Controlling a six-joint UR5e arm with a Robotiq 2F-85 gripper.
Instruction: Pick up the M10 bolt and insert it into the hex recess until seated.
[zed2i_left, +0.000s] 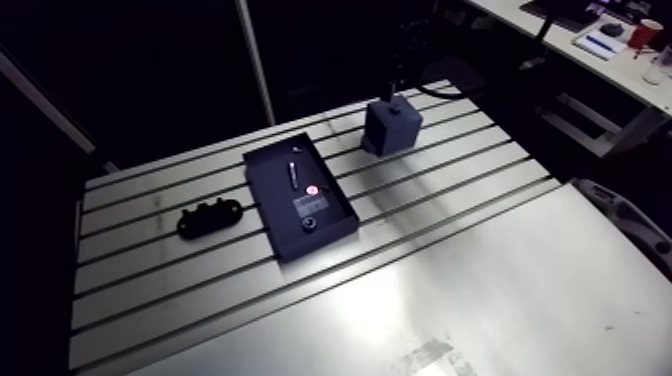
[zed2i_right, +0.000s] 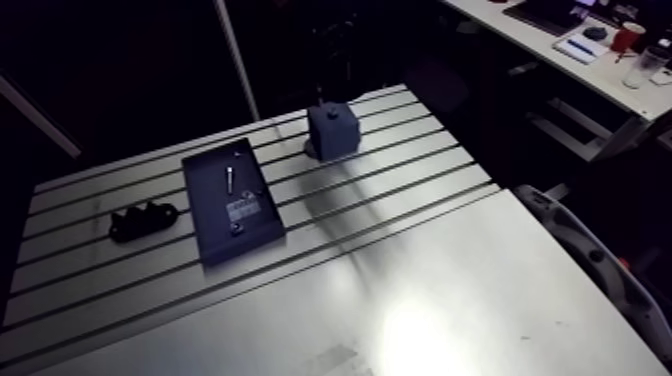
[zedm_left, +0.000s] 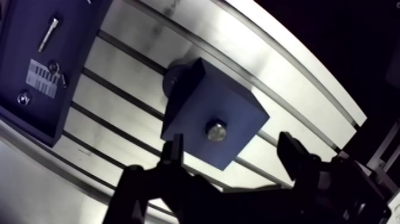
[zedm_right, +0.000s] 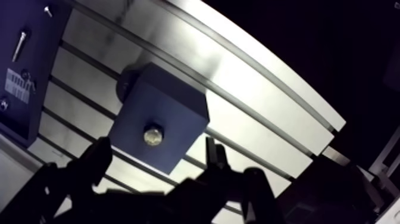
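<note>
Bracket (zed2i_left: 210, 217), black, lies at the left of the surface (zed2i_left: 450, 280); right of it a dark tray (zed2i_left: 316, 243) holds a thin screw (zed2i_left: 291, 172) and a label (zed2i_left: 305, 204). Farther right stands the block (zed2i_left: 392, 128), bolt (zedm_left: 216, 130) sunk in its top, head showing. Pincer (zedm_left: 231, 146) hangs over it released, fingers (zedm_left: 174, 156) spread clear of the bolt

Slotted aluminium table (zed2i_left: 470, 290) is sitting under overhead light. A bright glare patch (zed2i_right: 415, 328) is reflecting off the plain sheet near the table's near edge. The room beyond the far edge and left edge is showing dark.
</note>
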